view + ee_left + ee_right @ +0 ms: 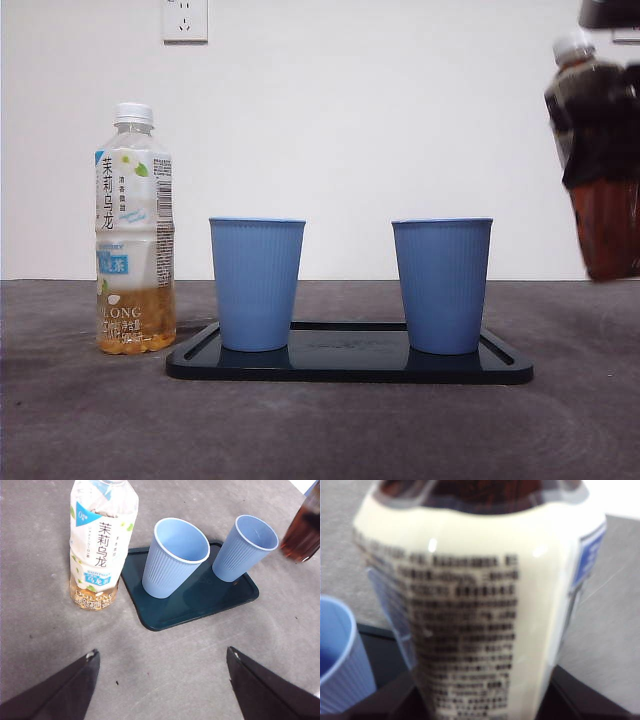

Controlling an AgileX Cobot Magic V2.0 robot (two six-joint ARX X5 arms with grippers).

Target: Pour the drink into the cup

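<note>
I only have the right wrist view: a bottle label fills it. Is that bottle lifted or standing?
Observer: Lifted. The dark tea bottle hangs above the table at the front view's right edge, beside the tray.
Operator: How many cups?
Observer: Two blue cups, both upright on the tray.
Operator: Any other drink?
Observer: A jasmine oolong bottle stands beside the tray, capped.
Operator: Left gripper?
Observer: The left gripper is open, holding nothing.

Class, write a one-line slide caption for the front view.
Two blue cups on a black tray, a tea bottle beside it, a dark bottle lifted nearby.
</note>
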